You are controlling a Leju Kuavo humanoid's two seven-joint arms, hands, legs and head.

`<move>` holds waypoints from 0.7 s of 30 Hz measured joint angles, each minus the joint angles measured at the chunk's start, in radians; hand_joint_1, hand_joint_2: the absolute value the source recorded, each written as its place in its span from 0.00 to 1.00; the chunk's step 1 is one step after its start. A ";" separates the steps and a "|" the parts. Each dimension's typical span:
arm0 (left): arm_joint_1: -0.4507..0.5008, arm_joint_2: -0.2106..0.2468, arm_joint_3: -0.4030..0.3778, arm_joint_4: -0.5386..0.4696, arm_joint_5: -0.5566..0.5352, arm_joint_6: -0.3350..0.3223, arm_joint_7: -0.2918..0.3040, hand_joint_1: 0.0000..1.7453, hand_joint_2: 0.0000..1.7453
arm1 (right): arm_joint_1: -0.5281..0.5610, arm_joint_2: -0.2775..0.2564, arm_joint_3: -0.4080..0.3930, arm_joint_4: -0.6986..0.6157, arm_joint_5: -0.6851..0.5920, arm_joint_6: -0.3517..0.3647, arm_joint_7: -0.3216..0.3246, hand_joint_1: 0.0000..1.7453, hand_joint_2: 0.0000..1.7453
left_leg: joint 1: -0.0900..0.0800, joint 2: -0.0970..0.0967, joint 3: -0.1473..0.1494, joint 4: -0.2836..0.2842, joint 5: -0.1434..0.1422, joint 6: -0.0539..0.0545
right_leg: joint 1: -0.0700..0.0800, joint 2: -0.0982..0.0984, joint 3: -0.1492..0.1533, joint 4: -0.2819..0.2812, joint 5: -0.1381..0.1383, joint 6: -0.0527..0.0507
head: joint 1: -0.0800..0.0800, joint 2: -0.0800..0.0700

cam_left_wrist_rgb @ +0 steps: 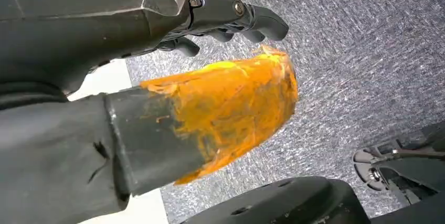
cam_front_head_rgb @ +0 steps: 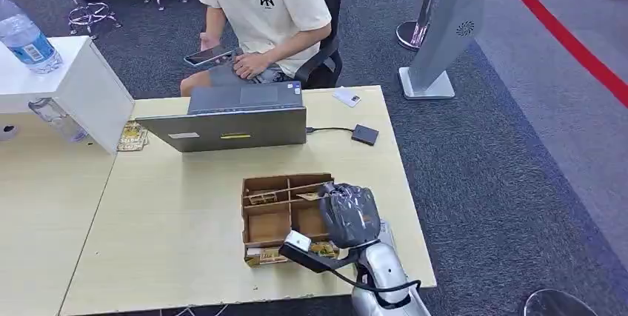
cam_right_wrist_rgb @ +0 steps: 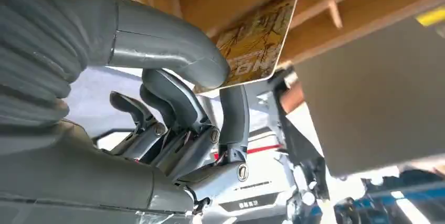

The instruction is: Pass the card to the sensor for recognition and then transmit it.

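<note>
A pale wooden counter carries the scene, with a person in a cream T-shirt seated beyond its far edge, looking at a phone. An open grey laptop stands near the far edge, its lid toward the robot. A cable runs from it to a small black sensor lying close to the far right corner, and a small white device lies just beyond that at the far edge. A clear water bottle stands on a white box at the counter's far left.

Toward the near right corner sits a brown cardboard tray split into compartments, some holding cards. The robot's right hand, in a grey ribbed cover, hangs over the tray's right side. In the right wrist view, the thick thumb presses on top of a gold-patterned card while a dark finger comes up beneath it, so the card is pinched at one end, its other end still against the tray's cardboard.

The left hand hangs over grey carpet, its dark fingers extended and holding nothing, an orange-stained thumb in front.
</note>
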 joint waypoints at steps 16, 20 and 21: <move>0.002 -0.001 0.000 0.000 0.028 0.012 -0.011 0.00 0.00 | 0.096 -0.035 0.000 -0.470 -0.544 0.017 -0.049 1.00 1.00 | 0.000 0.000 0.000 0.000 0.000 0.000 | 0.000 0.000 0.000 0.000 0.000 0.000 | 0.000 0.000; 0.002 -0.002 0.000 0.000 0.029 0.015 -0.011 0.00 0.00 | 0.107 -0.043 0.001 -0.515 -0.592 0.029 -0.067 1.00 1.00 | 0.000 0.000 0.000 0.000 0.000 0.000 | 0.000 0.000 0.000 0.000 0.000 0.000 | 0.000 0.000; 0.002 -0.002 0.000 0.000 0.029 0.015 -0.012 0.00 0.00 | 0.108 -0.044 0.000 -0.520 -0.600 0.031 -0.071 1.00 1.00 | 0.000 0.000 0.000 0.000 0.000 0.000 | 0.000 0.000 0.000 0.000 0.000 0.000 | 0.000 0.000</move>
